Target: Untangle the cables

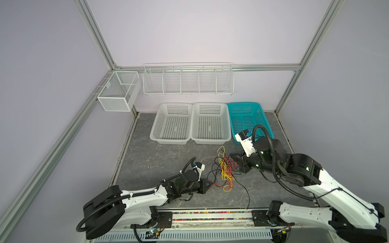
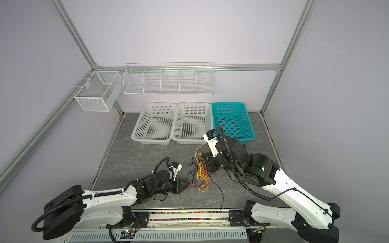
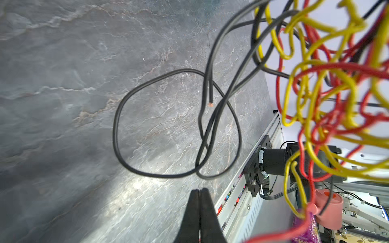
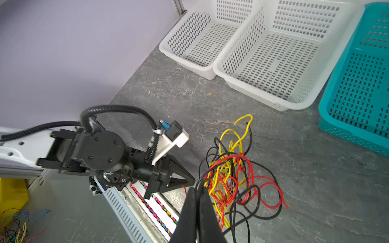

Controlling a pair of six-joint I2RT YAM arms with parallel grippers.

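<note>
The step in hand looks like the first pull-apart. Both arms are at the cables [image 1: 226, 170], one on each side of the tangle, and no strand is free yet.

The right fingers [image 4: 190, 210] are pressed together, and a black strand runs straight into their tips, so they appear to pinch it. The left fingers [image 3: 192, 210] are also closed. In both top views a red end lies right at their tips, but the left wrist view shows nothing between them, so I cannot tell whether they hold it.

Next, I judge, the arms should draw slowly apart so one strand slides out of the knot. If the left fingers grip nothing, they need to open and take the red end first. A quick pull would probably tighten the knot.

The cables lie on the desk [image 1: 160, 155] near its middle, between the two arms and apart from the baskets [image 1: 210, 141] that line the back edge. They are thin red, yellow and black wires wound into one loose clump. A yellow loop [image 4: 245, 117] sticks out toward the baskets. A black loop [image 3: 114, 130] spreads flat toward the left edge, with a bare cut end showing beside it. A long black tail [image 1: 248, 195] runs to the front edge. Red and yellow are the most interlaced, at the core.
</note>
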